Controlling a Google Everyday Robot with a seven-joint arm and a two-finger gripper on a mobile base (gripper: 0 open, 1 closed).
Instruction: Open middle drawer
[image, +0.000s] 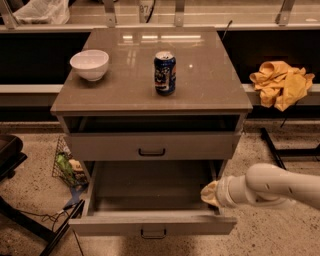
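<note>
White round bowl (89, 64) far left on grey cabinet top (210, 80). Blue soda can (165, 72) upright mid-top, well apart from bowl. Crumpled yellow cloth (280, 84) on ledge, right. Wire basket (66, 165) with green packet on floor, left. Gripper (210, 194) near right, low beside cabinet.

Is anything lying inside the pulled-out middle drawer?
No, the middle drawer shows only a bare grey floor, and the gripper sits at its right edge.
</note>
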